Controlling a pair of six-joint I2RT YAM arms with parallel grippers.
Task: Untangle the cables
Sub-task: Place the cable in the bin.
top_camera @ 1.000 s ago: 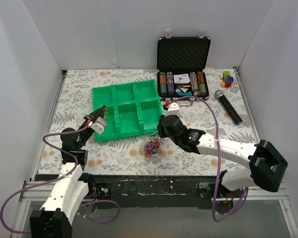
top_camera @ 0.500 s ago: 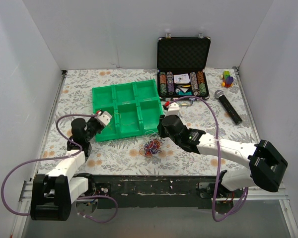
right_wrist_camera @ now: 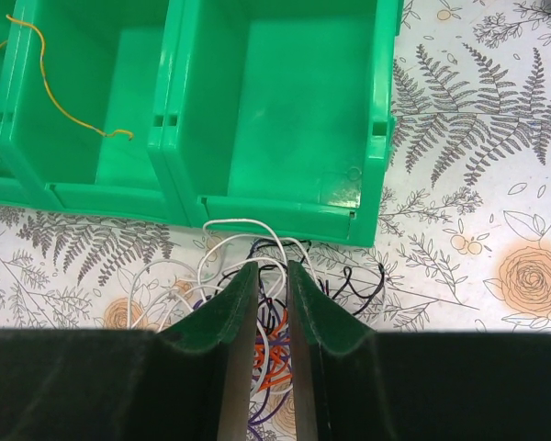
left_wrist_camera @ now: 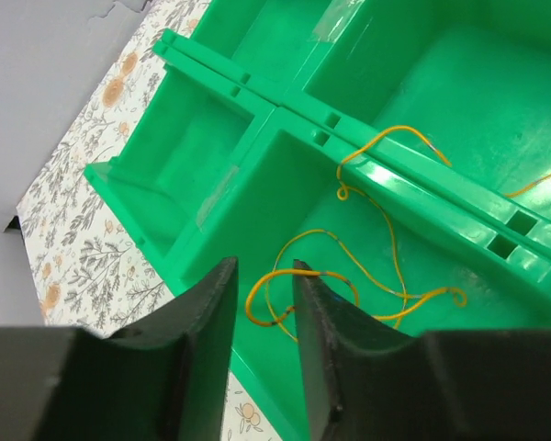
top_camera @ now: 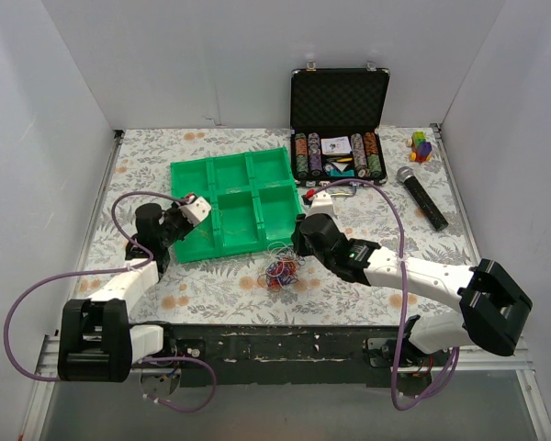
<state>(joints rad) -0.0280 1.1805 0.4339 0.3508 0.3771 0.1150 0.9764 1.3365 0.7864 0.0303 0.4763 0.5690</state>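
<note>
Orange wire [left_wrist_camera: 363, 274] lies in the tray [left_wrist_camera: 496, 110] below the left gripper [left_wrist_camera: 260, 274], parted and empty. Right gripper [right_wrist_camera: 264, 272], narrowly parted over the tangle [top_camera: 282, 269], should next pinch one strand.

a robot lab test cell: plain white panel walls [top_camera: 211, 64] box in a fern-printed tablecloth [top_camera: 211, 287]. two white-and-black robot arms [top_camera: 119, 289] [top_camera: 422, 276] are bolted at its edge, among unrelated props like a black handheld microphone [top_camera: 422, 197].
</note>
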